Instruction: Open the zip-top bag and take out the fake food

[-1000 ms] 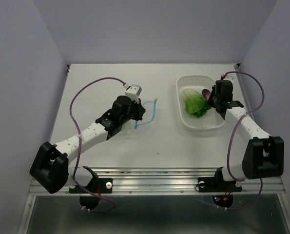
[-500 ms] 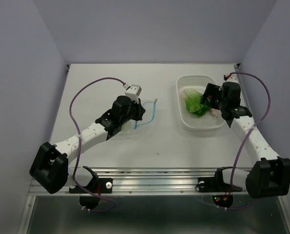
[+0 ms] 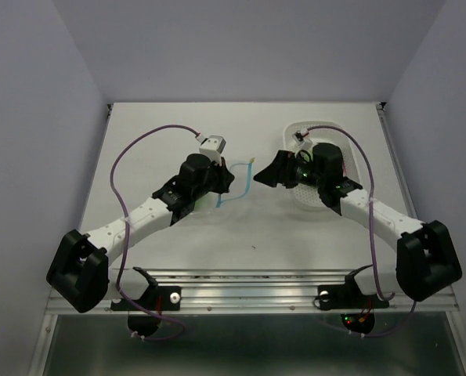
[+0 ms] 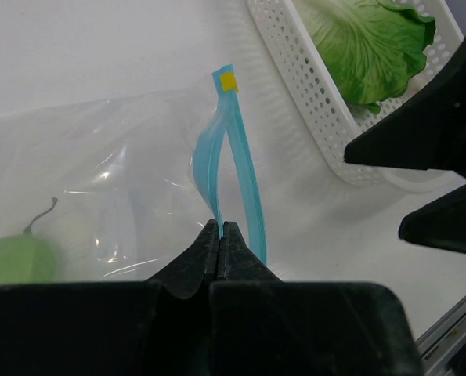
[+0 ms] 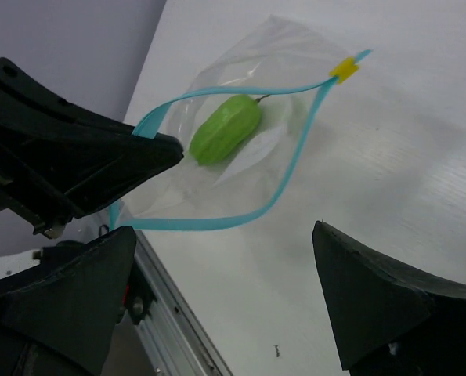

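The left gripper (image 4: pixel 219 229) has its black jaws pinched tight on the thin teal zip strip (image 4: pixel 243 168) of the zip-top bag (image 4: pixel 107 180). The bag is a clear, crinkled pouch held up by its mouth over the matte white table (image 3: pixel 162 125). A small yellow tab (image 4: pixel 229 81) caps the strip's far end, and the mouth gapes in a long loop. Inside the bag lies a smooth, pale-green oval toy vegetable (image 5: pixel 226 129) with a thin curled stem. The right gripper (image 3: pixel 270 169) hangs just beside the bag's mouth, its wedge-shaped fingers spread wide and holding nothing. Right of it sits a white perforated plastic basket (image 4: pixel 311 106) holding a veined, ruffled toy lettuce leaf (image 4: pixel 373 47).
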{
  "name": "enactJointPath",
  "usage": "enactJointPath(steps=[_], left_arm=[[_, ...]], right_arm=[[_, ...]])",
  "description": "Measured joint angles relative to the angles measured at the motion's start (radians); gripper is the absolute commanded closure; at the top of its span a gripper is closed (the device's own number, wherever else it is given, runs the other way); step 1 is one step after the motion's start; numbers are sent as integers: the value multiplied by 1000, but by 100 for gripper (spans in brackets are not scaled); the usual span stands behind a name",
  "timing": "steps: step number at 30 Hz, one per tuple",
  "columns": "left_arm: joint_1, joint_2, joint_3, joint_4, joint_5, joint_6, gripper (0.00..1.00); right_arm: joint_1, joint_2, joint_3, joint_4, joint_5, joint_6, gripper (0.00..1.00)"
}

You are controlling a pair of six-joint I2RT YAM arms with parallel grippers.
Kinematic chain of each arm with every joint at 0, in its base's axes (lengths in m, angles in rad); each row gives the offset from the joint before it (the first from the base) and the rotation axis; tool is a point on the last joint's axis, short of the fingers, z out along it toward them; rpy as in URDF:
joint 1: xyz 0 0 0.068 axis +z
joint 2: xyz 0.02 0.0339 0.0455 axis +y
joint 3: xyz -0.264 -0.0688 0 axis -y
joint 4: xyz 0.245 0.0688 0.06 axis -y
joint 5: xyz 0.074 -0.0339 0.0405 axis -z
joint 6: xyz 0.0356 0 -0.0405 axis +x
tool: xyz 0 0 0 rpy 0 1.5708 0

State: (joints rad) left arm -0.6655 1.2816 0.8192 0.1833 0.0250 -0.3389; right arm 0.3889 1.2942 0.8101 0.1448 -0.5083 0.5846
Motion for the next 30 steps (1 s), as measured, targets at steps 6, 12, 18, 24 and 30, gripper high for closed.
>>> enactJointPath(steps=[6, 12, 18, 24, 30], left_arm=[[0, -1, 11, -6, 2, -4, 100], [0, 0, 26, -6, 12, -6, 100], [0, 0, 26, -2, 11, -11, 100], [0, 1, 26, 1, 4, -12, 100], [0, 1, 26, 9, -2, -12, 100]], right_arm=[[63, 184, -2, 206, -42, 146, 1], [110, 296, 53, 272, -23, 200, 19], [134, 317, 53, 294, 16, 224, 29], [143, 277, 53, 202, 116, 184, 27], [143, 194, 53, 86, 198, 145, 33]])
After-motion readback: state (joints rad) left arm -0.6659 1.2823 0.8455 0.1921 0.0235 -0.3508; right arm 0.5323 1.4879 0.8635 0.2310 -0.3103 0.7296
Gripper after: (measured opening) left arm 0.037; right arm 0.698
